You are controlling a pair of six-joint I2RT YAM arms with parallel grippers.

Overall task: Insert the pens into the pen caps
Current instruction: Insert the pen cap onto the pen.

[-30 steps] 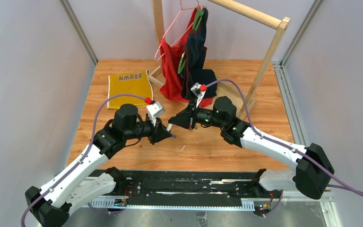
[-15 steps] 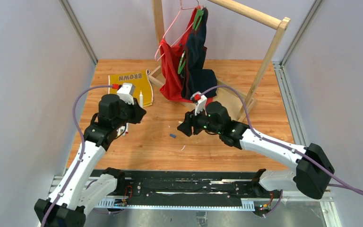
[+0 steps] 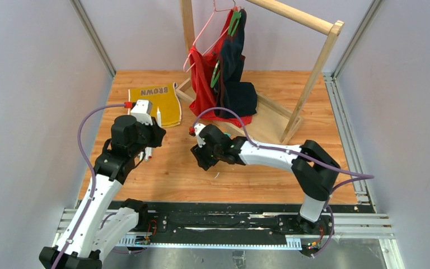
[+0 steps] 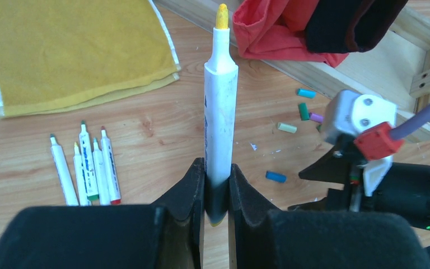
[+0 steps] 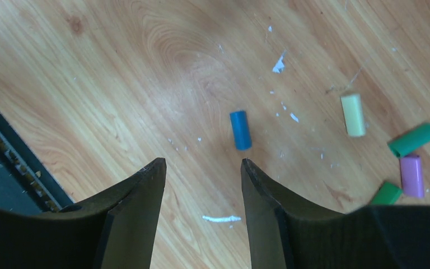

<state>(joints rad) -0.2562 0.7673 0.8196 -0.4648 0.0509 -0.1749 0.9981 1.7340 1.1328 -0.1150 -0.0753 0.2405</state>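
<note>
Since a second ago the two grippers have parted from their meeting over the middle of the worktop [image 3: 257, 179]. We see the left gripper [image 4: 217, 165] drawn back toward the left edge. It is clamped on the lower barrel of the yellow-tipped pen [image 4: 220, 112], which stands upright with its bare tip up. The right gripper [image 5: 201, 165] has let go and turned downward. Its fingers stand well apart with nothing between them, above the blue cap [image 5: 240, 130], which now lies loose on the wood.

We judge the task barely begun. No pen we can see wears a cap. Five pens [image 4: 87, 165] lie side by side toward the left edge, just in front of the yellow cloth [image 4: 73, 50], their tips exposed. The yellow cap [image 5: 353, 114], teal cap [image 5: 414, 139], purple cap [image 5: 412, 175] and green cap [image 5: 386, 193] lie scattered mid-worktop beyond the blue one, near the wooden rack foot [image 4: 369, 73]. All six pairings appear to remain, starting with picking up a cap for the held pen.
</note>
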